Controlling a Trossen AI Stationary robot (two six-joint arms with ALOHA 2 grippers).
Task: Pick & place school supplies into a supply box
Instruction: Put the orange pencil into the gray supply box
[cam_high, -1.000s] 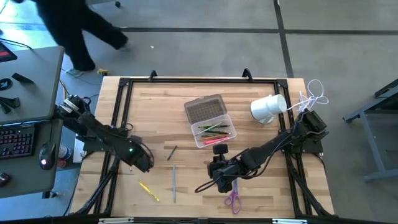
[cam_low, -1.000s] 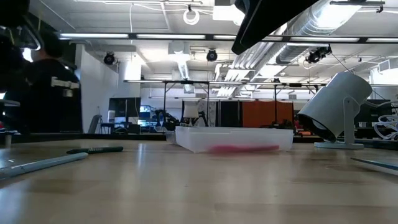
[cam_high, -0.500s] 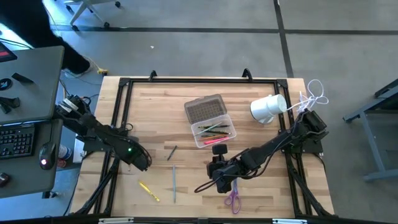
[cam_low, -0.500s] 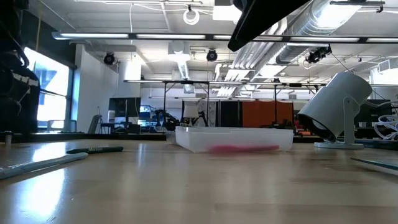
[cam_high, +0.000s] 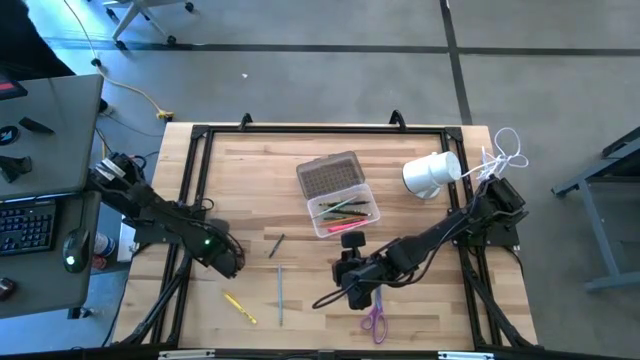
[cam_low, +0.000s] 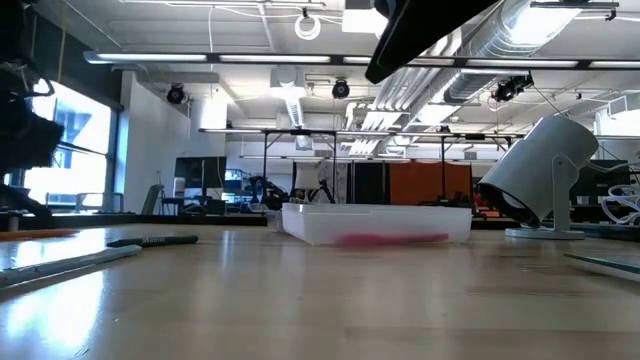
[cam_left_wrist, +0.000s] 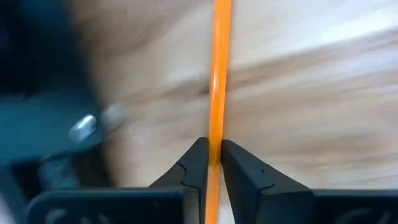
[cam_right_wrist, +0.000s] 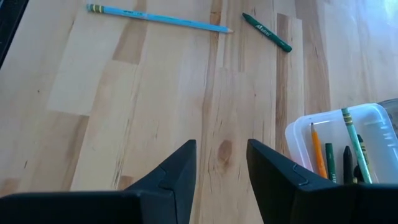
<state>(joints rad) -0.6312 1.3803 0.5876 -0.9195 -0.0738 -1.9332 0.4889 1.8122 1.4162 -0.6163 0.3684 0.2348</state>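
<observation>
Wooden table, left arm pinching a pencil at its nine o'clock edge.

Left gripper (cam_left_wrist: 212, 163) has narrowed onto the orange pencil (cam_left_wrist: 219, 81), which now runs between its fingertips; the person seen earlier beyond the table is almost out of view. Right gripper (cam_right_wrist: 221, 163) hangs unchanged near centre, fingers apart and empty, scissors (cam_high: 374, 319) at its six o'clock. Supply box (cam_high: 345, 208), lid back, sits at centre holding several pencils.
</observation>
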